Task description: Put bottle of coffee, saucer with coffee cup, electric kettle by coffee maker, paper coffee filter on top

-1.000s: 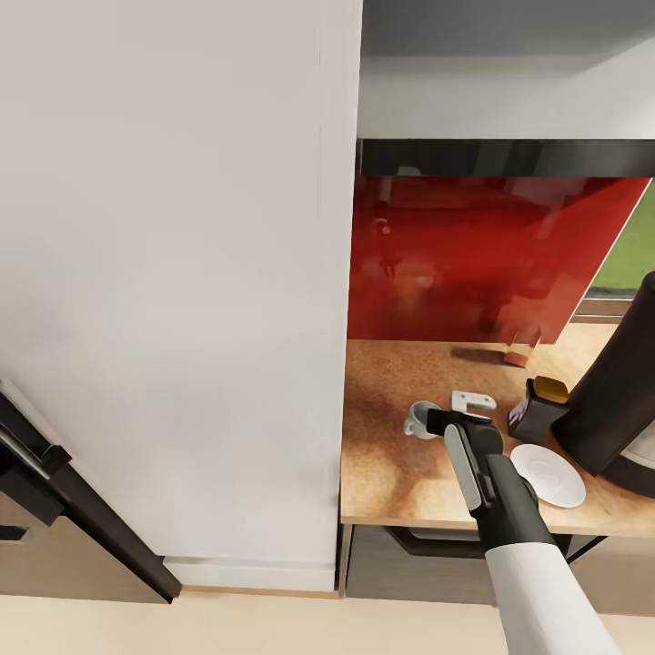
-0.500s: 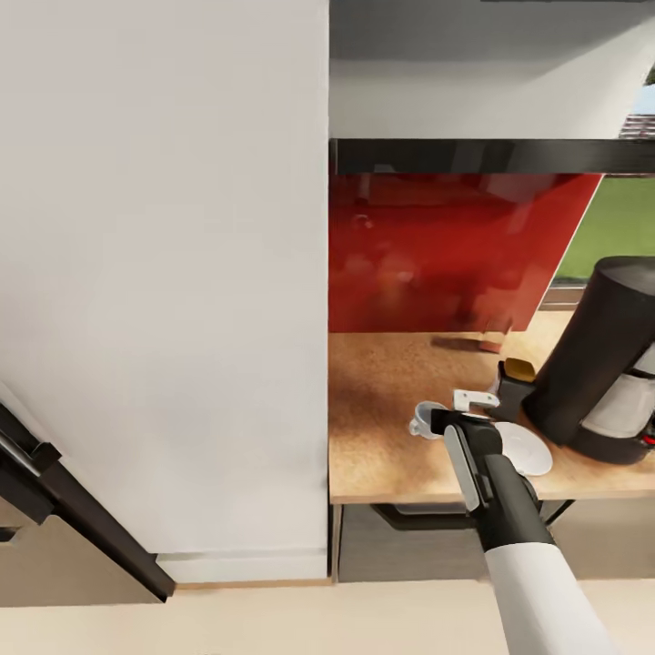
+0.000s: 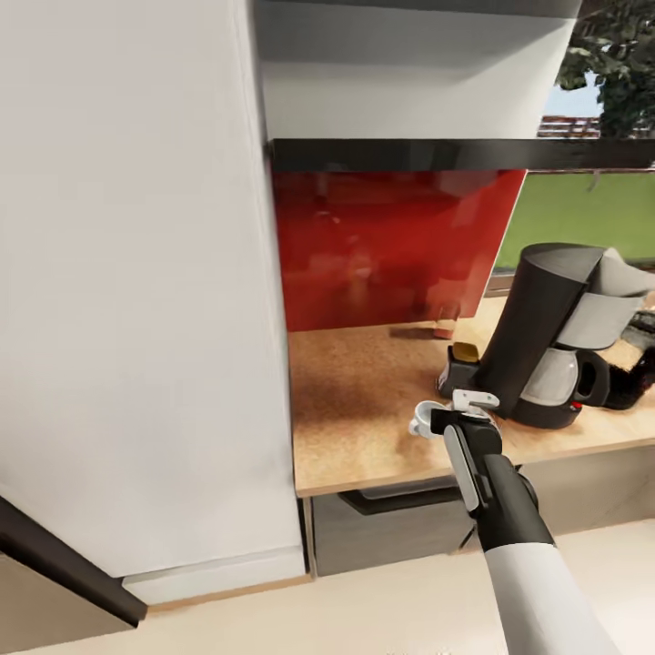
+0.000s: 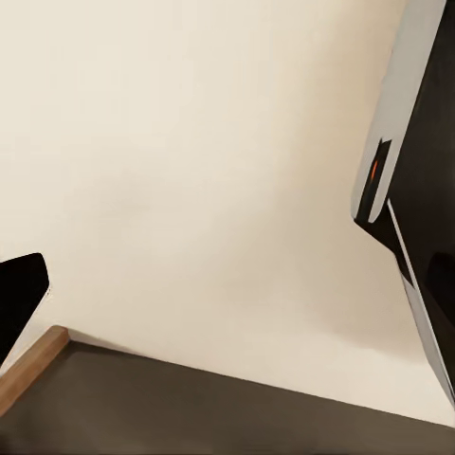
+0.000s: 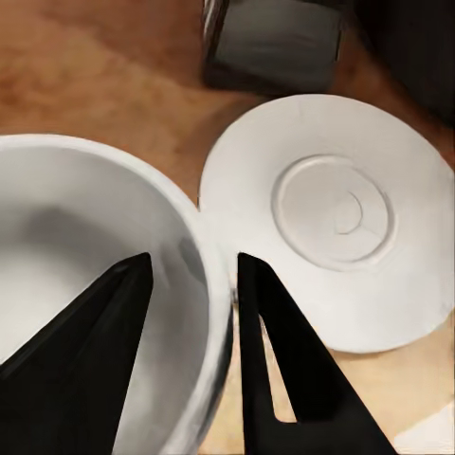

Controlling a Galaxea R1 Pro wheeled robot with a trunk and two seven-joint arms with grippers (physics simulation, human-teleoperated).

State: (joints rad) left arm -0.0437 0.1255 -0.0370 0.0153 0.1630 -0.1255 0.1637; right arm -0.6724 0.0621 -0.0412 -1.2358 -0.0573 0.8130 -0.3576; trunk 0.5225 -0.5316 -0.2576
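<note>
Right gripper (image 5: pixel 190 284) clamps the coffee cup (image 5: pixel 85 284) rim.
Cup hangs above the countertop (image 3: pixel 364 409), saucer (image 5: pixel 332 218) just beside it.

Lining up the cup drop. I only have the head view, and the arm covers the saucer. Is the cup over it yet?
Observer: No. In the right wrist view the saucer lies bare on the countertop, beside the coffee cup, not under it.
Operator: Grip OK?
Observer: The right gripper pinches the cup's wall, one finger inside the bowl, one outside.
Operator: What's past the saucer?
Observer: The bottle of coffee stands just beyond its rim. I can't tell whether they touch.
</note>
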